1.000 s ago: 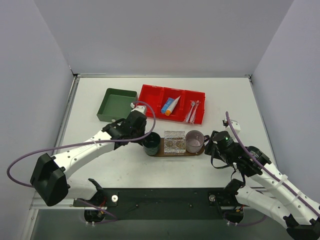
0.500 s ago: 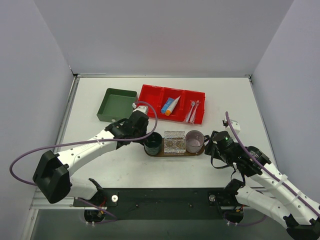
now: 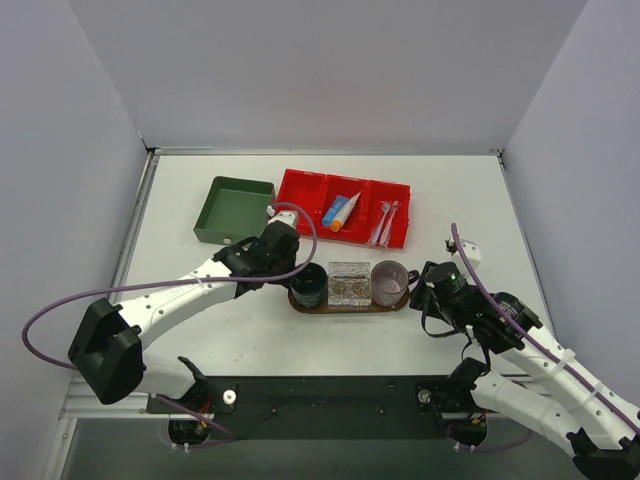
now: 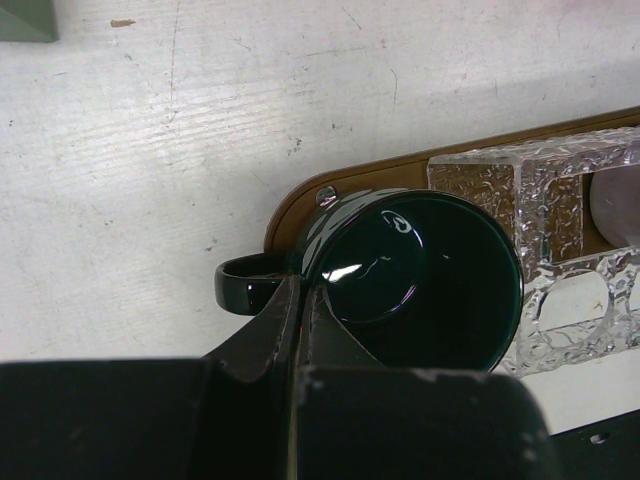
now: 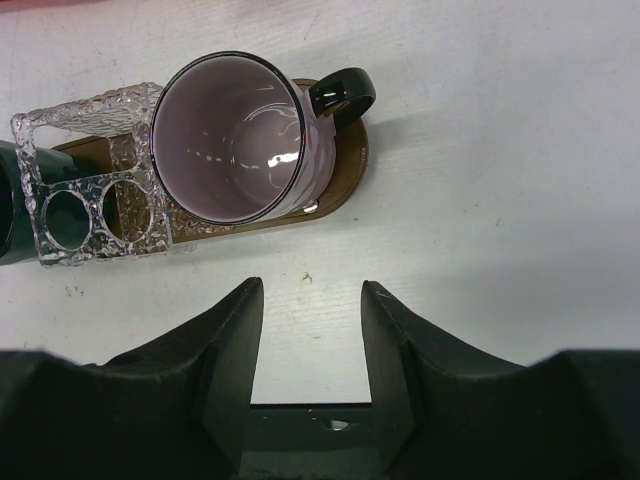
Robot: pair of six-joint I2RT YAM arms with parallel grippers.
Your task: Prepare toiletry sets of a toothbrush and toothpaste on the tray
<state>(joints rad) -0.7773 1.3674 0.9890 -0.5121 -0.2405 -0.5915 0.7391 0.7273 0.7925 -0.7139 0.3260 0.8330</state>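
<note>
Left wrist cam: left gripper (image 4: 300,320) pinched on the dark green mug (image 4: 430,270) at its rim beside the handle, mug on the tray (image 4: 290,205) end. Right wrist cam: right gripper (image 5: 310,340) spread, empty, near the pink mug (image 5: 235,140) on the tray. Only the top view shows the toothpaste tube (image 3: 340,210) and toothbrushes (image 3: 385,222), in separate compartments of the red bin (image 3: 300,190).

Robotics lab, test bench: bare grey partition walls (image 3: 330,70) box in the white table (image 3: 470,190) ahead of my left pincer (image 3: 296,282); behind it, my arms' black mounting rail (image 3: 330,395).
</note>
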